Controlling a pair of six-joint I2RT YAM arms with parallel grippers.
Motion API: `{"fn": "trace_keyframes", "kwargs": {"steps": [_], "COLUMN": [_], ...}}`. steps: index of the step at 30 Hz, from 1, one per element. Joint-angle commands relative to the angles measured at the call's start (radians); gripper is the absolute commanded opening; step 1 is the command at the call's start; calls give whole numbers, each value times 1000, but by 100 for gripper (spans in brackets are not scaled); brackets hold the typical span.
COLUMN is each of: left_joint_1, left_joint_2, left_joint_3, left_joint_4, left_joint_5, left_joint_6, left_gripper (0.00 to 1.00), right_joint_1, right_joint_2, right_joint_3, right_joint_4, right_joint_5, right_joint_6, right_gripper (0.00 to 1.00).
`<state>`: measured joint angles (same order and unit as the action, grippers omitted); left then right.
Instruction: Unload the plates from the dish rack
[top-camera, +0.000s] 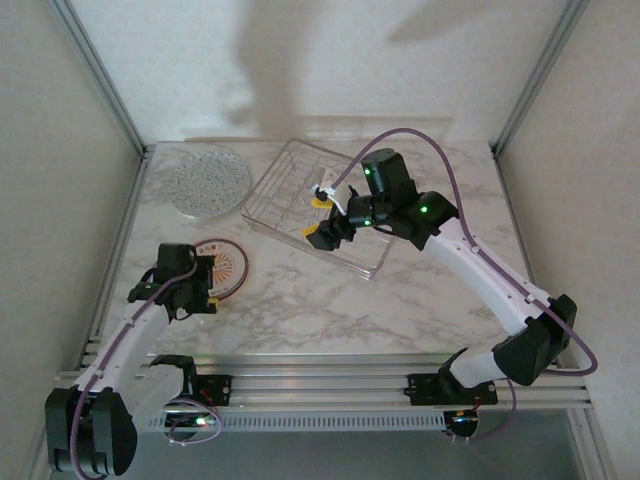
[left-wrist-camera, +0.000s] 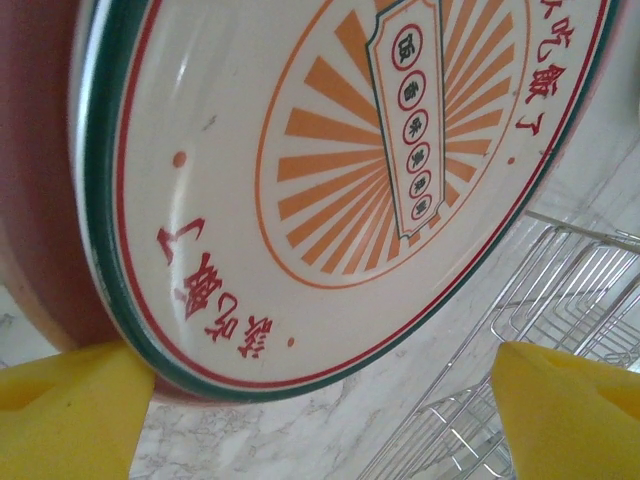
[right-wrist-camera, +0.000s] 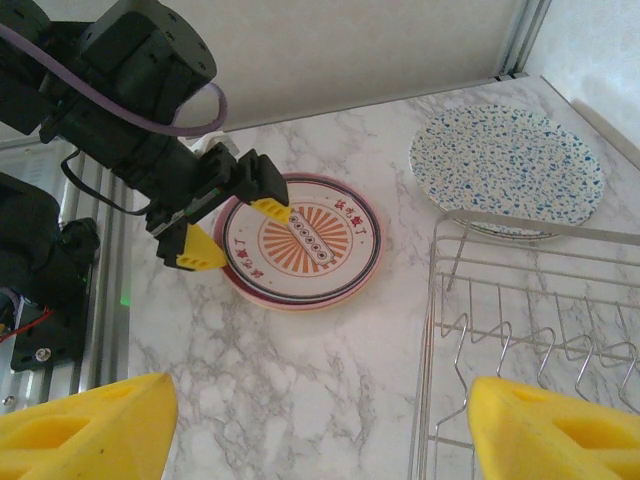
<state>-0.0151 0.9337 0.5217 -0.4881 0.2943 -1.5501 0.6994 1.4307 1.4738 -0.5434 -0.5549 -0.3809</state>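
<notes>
We log silver wire dish rack (top-camera: 318, 205) mid-table. Beside its left end, round blue-speckled plate (top-camera: 208, 182) lies flat on marble table (top-camera: 330, 300). Nearer left arm, white plate with orange sunburst emblem (right-wrist-camera: 305, 240) sits atop pink plate (left-wrist-camera: 30, 200); left gripper (right-wrist-camera: 235, 232) at its rim, jaws apart. Over rack, right gripper (top-camera: 322, 218), jaws spread wide.

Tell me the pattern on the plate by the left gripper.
White plate, orange sunburst emblem, red characters, green-and-red rim; clearest in the left wrist view.

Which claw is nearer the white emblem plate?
Left. The left claw sits open at the emblem plate's left edge; the right claw is over the dish rack, farther off.
</notes>
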Motion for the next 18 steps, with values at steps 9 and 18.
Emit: {"fn": "trace_keyframes", "kwargs": {"steps": [9,18], "left_joint_1": [9,9], "left_joint_2": [-36,45], "left_joint_3": [78,332], "left_joint_4": [-108,-59], "left_joint_5": [0,-72], "left_joint_6": [-28,146], "left_gripper": [88,99], "right_joint_1": [10,9], "right_joint_2": [7,-53], "right_joint_3": [28,-17], "right_joint_4": [1,163], "right_joint_5": [-20,170], "right_joint_6": [7,73], "right_gripper": [77,79]}}
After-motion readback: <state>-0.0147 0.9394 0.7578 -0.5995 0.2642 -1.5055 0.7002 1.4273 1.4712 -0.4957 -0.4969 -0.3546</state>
